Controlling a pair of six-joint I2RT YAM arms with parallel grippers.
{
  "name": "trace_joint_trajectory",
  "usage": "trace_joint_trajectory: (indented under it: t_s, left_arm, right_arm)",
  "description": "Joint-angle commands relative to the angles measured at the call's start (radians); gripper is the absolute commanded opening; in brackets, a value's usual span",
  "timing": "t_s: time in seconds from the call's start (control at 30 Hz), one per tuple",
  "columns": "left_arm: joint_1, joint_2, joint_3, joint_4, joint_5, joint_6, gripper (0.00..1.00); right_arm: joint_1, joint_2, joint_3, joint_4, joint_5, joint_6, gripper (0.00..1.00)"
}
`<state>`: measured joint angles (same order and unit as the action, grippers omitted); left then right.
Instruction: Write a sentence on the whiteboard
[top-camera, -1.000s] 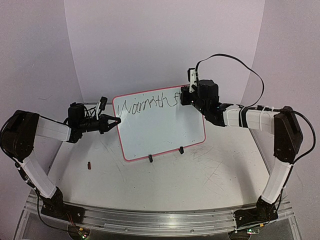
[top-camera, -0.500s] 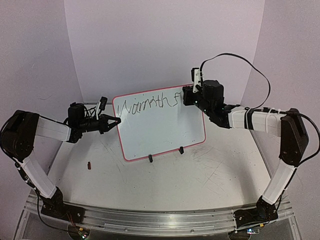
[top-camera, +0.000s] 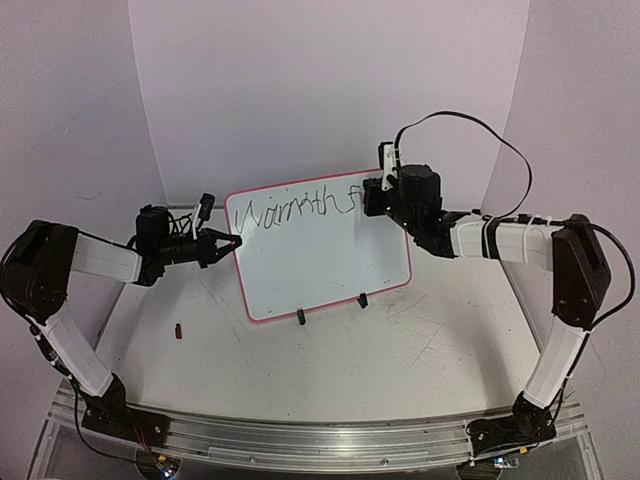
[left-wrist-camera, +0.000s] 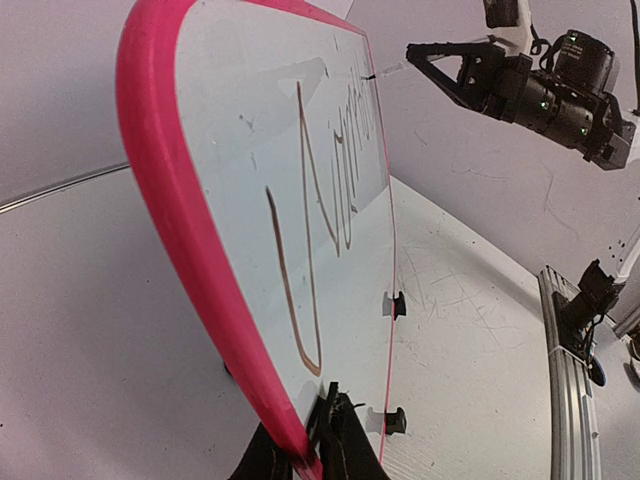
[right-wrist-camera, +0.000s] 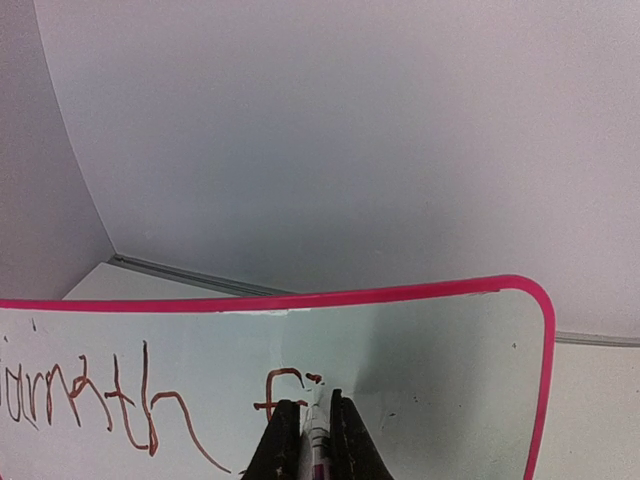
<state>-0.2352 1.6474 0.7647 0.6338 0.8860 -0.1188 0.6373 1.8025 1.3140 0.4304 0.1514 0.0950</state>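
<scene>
With the left gripper (top-camera: 232, 242) pinching the upright whiteboard (top-camera: 320, 265) at its 9 o'clock edge, the right gripper (top-camera: 368, 196), clamped on the marker (right-wrist-camera: 318, 442) near 1 o'clock, should press lightly, carrying the sentence (top-camera: 290, 210) toward 3 o'clock.

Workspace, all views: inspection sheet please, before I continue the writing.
Surface: grey tabletop, heavily scratched.
Job's things: whiteboard upright on two black clip feet; sentence reads "Warmth f" plus a short stroke, top line only.
Clutter: one small dark red object lying left of the board.
Grippers: left gripper shut on the whiteboard's left frame; right gripper shut on a marker, tip at the board right of the "f".
Cables: black cable loops above the right wrist, clear of the board.
Surroundings: pale flat wall panels; metal rail at the near edge.
</scene>
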Motion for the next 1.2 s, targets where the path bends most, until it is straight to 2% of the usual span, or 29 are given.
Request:
trace_joint_trajectory:
  t_s: [0.0, 0.7, 0.9, 1.0, 1.17]
  left_arm:
    - [-0.005, 0.0, 0.0, -0.05, -0.125, 0.163, 0.0]
    - [-0.005, 0.004, 0.002, -0.052, -0.125, 0.165, 0.0]
    - [-0.006, 0.006, 0.002, -0.052, -0.125, 0.164, 0.0]
    - [-0.005, 0.012, 0.006, -0.052, -0.124, 0.163, 0.0]
    - [-0.005, 0.003, 0.0, -0.052, -0.125, 0.165, 0.0]
  right_arm:
    - [0.001, 0.029, 0.05, 0.013, 0.028, -0.006, 0.0]
    - [0.007, -0.035, -0.06, -0.06, 0.033, 0.031, 0.0]
    - [0.007, -0.149, -0.121, 0.009, -0.032, 0.054, 0.0]
    - [-0.006, -0.173, -0.104, 0.035, -0.055, 0.068, 0.0]
    - [-0.025, -0.097, -0.021, 0.032, -0.054, 0.052, 0.0]
